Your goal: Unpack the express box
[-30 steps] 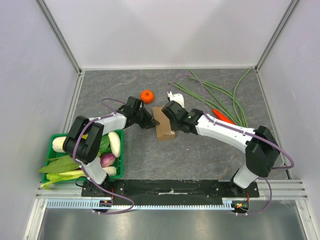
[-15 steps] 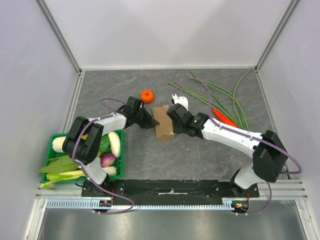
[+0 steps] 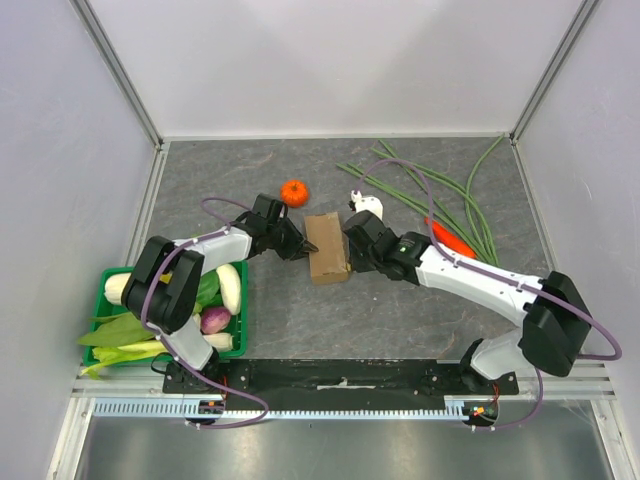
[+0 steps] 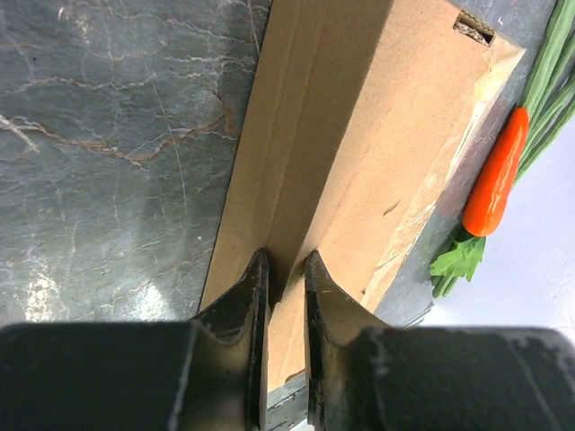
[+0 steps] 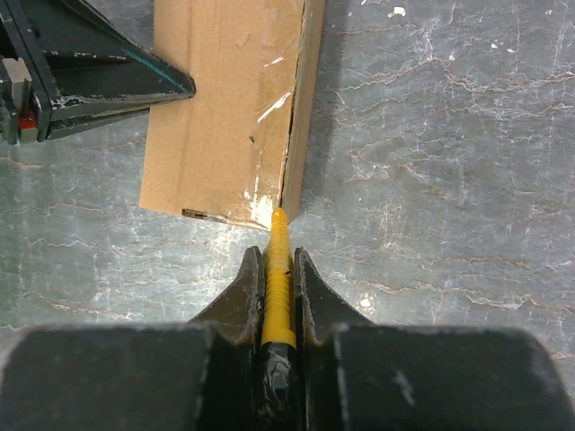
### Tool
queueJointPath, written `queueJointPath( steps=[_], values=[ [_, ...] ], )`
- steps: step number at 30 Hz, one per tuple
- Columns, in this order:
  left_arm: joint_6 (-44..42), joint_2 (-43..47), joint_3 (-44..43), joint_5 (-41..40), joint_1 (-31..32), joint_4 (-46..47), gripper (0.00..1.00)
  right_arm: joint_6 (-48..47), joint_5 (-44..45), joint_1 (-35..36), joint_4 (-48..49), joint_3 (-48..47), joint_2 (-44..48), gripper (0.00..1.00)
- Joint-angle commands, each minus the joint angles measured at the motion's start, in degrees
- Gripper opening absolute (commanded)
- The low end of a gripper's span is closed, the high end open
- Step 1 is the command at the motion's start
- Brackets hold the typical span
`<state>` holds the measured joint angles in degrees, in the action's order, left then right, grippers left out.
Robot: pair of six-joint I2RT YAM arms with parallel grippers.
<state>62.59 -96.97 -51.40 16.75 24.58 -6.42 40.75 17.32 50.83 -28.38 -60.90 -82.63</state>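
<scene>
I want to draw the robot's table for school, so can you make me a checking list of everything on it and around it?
Surface: grey marbled tabletop, with glare patches.
Job's things: small flat brown cardboard express box lies closed in the middle; a yellow ridged cutter touches its taped seam at a corner.
Clutter: orange pumpkin behind the box; orange carrot and long green beans to the right; green crate of vegetables at near left.
Grippers: left gripper seems to pinch the box's left edge; right gripper shut on the cutter.
Cables: purple cables loop along both arms, off the box.
Surroundings: plain white walls on three sides.
</scene>
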Motion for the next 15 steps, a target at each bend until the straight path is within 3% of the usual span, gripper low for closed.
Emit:
queueJointPath(
  steps=[1, 8, 15],
  values=[
    [2.4, -0.4, 0.9, -11.9, -1.2, -4.8, 0.17, 1.5, -3.4, 0.6, -5.0, 0.5, 4.8, 0.00],
    [-0.4, 1.4, 0.7, -11.9, -0.9, -5.2, 0.23, 5.1, 3.8, 0.6, -4.8, -0.2, 8.2, 0.00],
    [-8.0, 5.4, 0.7, -5.1, -0.8, 0.0, 0.53, 1.7, 7.8, 0.3, -2.0, -4.7, 5.0, 0.00]
  ],
)
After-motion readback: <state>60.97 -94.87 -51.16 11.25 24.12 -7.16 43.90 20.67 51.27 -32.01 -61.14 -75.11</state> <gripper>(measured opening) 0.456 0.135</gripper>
